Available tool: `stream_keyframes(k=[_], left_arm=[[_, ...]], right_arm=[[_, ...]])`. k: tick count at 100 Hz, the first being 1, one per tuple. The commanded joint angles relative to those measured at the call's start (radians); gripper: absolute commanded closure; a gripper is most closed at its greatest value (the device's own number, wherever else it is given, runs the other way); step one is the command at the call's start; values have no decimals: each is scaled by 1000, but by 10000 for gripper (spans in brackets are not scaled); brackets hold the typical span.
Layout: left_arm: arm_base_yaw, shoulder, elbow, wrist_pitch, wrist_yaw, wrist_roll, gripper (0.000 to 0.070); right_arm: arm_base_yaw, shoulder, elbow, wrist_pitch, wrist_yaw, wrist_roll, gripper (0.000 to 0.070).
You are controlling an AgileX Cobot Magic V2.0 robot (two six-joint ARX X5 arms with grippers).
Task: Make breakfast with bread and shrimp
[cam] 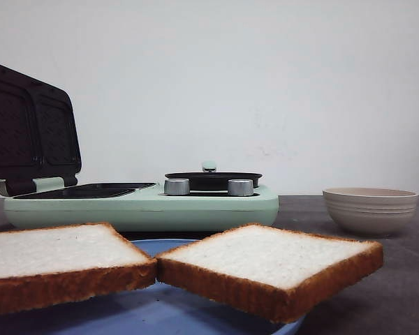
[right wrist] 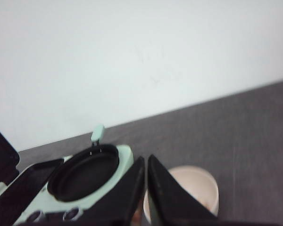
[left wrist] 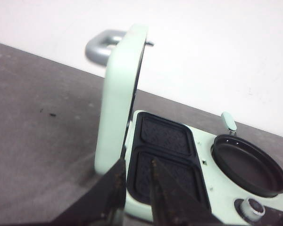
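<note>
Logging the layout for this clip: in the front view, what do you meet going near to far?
Bread slices on the blue plate → mint sandwich maker, lid open, and beige bowl → white wall.

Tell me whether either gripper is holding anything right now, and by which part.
Nothing is held. The left gripper hangs short of the open sandwich maker, its fingers slightly apart and empty. The right gripper is slightly open and empty, short of the beige bowl.
</note>
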Motion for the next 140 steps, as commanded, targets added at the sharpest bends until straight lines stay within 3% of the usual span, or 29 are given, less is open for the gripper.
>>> stream_keyframes(k=[1, 9, 16, 21, 26, 31, 62, 82, 102, 127, 140], left_arm=[[-2, 56, 66, 6, 13, 34, 658], [-2, 112, 119, 5, 40, 33, 461], [-2, 145, 146, 6, 59, 32, 240], [-3, 161, 156, 3, 74, 31, 173], [-3, 167, 162, -18, 96, 30, 175], [-4, 168, 164, -45, 111, 25, 175], [-3, 258, 164, -238, 207, -24, 185], [-3, 469, 166, -279, 397, -38, 185], [10, 689, 216, -356, 513, -49, 185], [18, 910, 256, -435, 745, 45, 185], [18, 988, 257, -468, 762, 145, 184]], right_arm=[[1, 47, 49, 7, 2, -60, 696], [1, 90, 93, 0, -13, -63, 660], [1, 113, 121, -10, -36, -63, 442], [2, 127, 132, -11, -51, -60, 296], [2, 138, 140, -12, -64, -52, 214], [2, 145, 146, -16, -74, -38, 188], [3, 149, 148, -100, -113, -10, 188], [13, 149, 148, -114, -143, -11, 188], [28, 148, 148, -129, -147, -11, 188], [29, 148, 148, -171, -146, -11, 189], [29, 148, 148, -171, -146, -11, 189]])
